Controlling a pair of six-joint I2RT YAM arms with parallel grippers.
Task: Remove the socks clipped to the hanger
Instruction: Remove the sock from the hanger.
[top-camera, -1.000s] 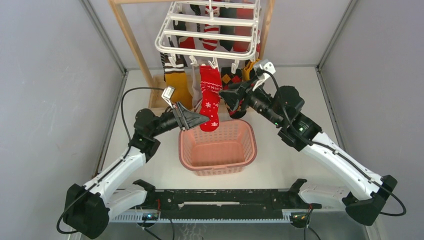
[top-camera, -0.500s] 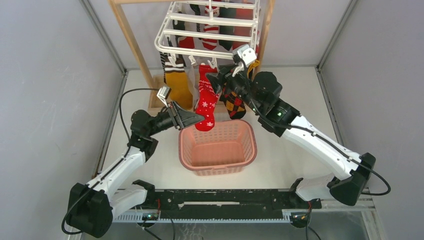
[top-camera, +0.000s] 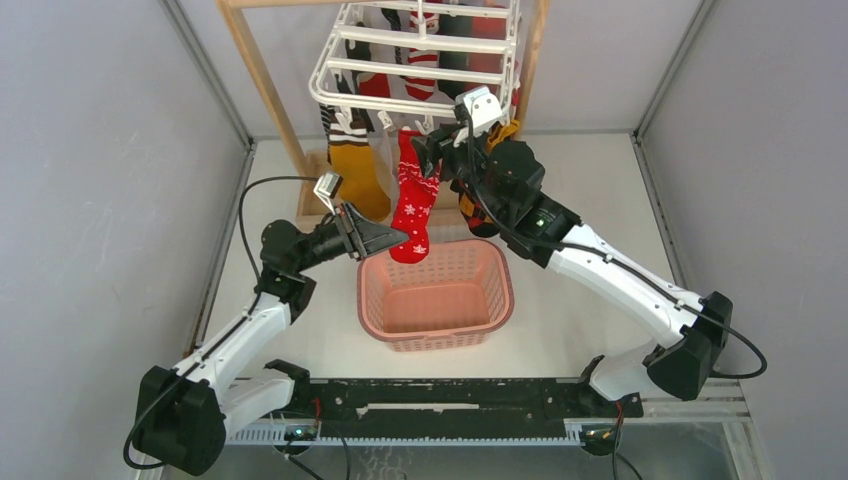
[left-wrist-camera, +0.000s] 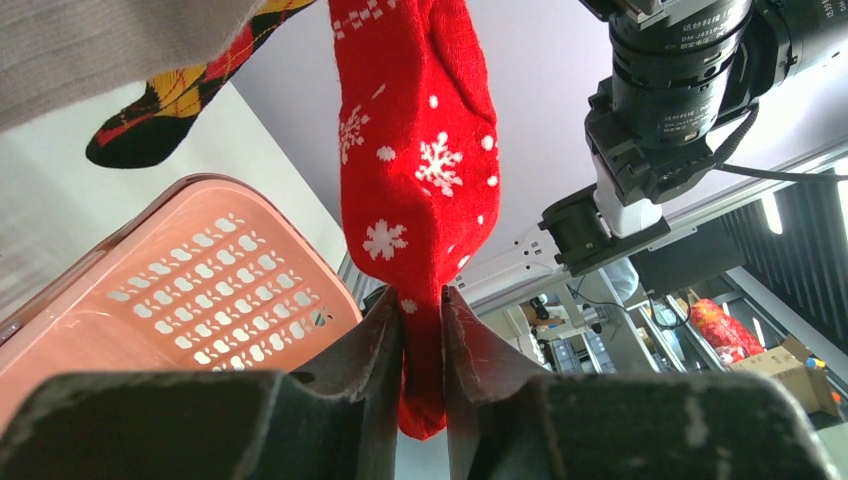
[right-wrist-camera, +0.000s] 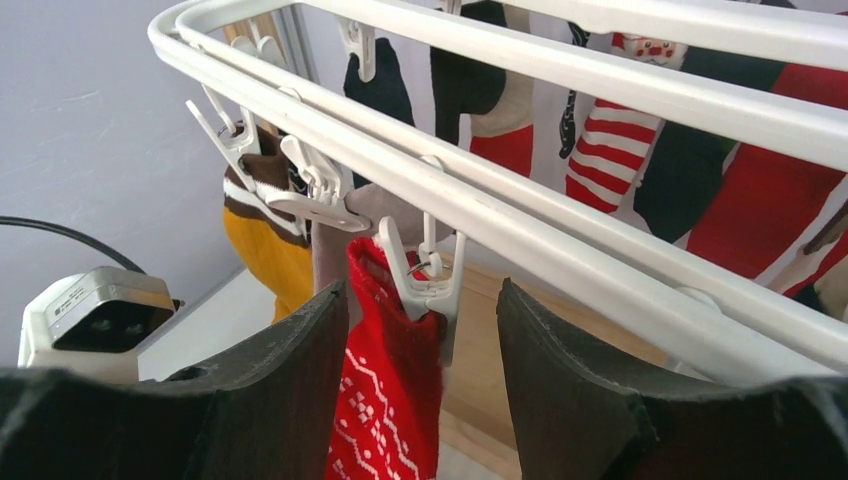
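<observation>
Pinching the toe of the red snowflake sock (left-wrist-camera: 420, 150), the left gripper (left-wrist-camera: 422, 300) has its fingers (left-wrist-camera: 385, 335) drawn almost together, with only the thin fabric between them. The sock's tip pokes out below the grip.

The sock hangs from the near bar of the hanger (top-camera: 400, 105), at twelve o'clock of the pink basket (top-camera: 370, 305), with its cuff caught in a white clip (right-wrist-camera: 425, 285).

The right gripper (right-wrist-camera: 420, 300) sits up at that clip, jaws spread wide. One finger stands at nine o'clock and the other at three o'clock of the clip and cuff, holding nothing. Whether the nine o'clock finger brushes the fabric cannot be told.

A mustard sock (top-camera: 357, 175) hangs at nine o'clock of the red one. In the left wrist view, an argyle sock (left-wrist-camera: 150, 135) shows at nine o'clock too. More socks (right-wrist-camera: 610, 150) are clipped farther back on the frame.
</observation>
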